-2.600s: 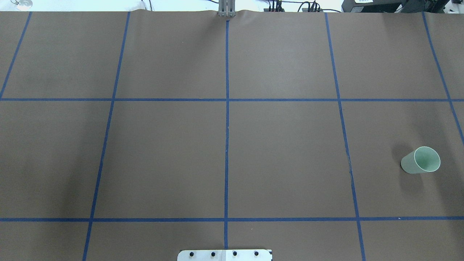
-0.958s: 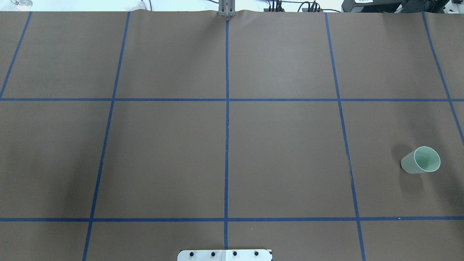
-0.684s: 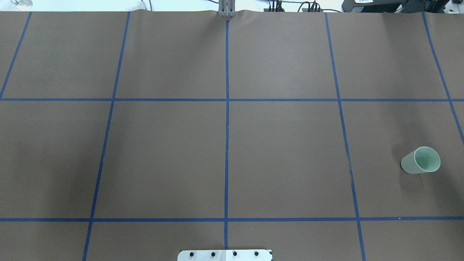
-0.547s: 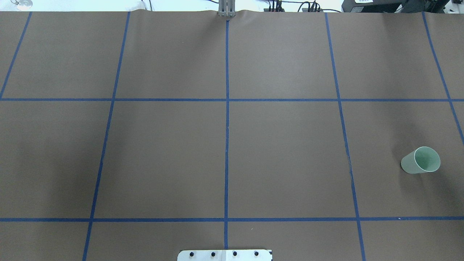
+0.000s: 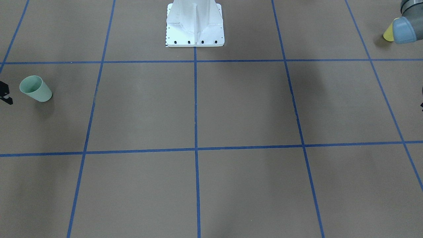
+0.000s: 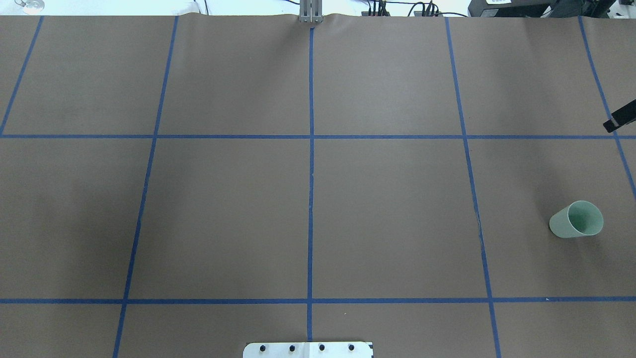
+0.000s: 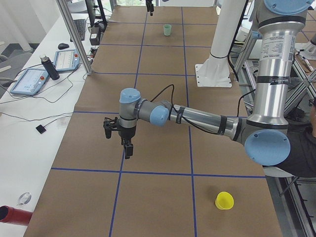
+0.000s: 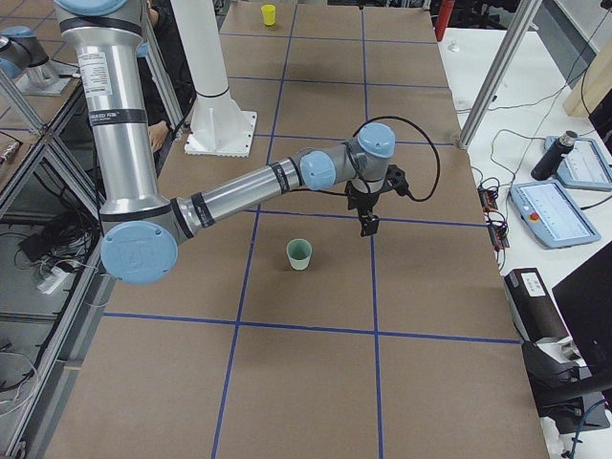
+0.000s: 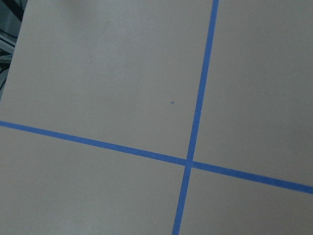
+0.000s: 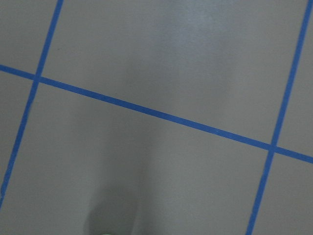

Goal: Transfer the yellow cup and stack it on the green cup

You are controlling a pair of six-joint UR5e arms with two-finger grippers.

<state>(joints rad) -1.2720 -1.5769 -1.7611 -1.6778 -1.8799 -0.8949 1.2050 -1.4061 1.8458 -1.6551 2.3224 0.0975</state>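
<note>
The pale green cup [image 6: 576, 220] [image 5: 35, 88] [image 8: 299, 254] stands upright near the table's right end. The yellow cup [image 7: 224, 200] [image 5: 388, 33] [image 8: 269, 13] stands at the left end, close to the robot's side and outside the overhead view. An arm joint partly covers it in the front-facing view. My left gripper [image 7: 128, 153] hangs over the brown paper well away from the yellow cup. It is open. My right gripper [image 8: 366, 229] hovers just beyond the green cup. Only a black sliver of it [image 6: 618, 119] reaches the overhead view, but it is open. Both wrist views show paper and blue tape, and the left one also shows the table's edge.
The white robot base [image 5: 195, 24] [image 6: 308, 349] stands at the table's near middle. An aluminium post [image 7: 74, 34] rises at the far long edge. Beyond that edge, a side table [image 7: 29, 113] carries tablets [image 7: 29, 81] and a bottle [image 7: 47, 66].
A black piece of the right gripper has come into the overhead view at its right edge. The shadows on the left have shifted. The green cup has not moved.
</note>
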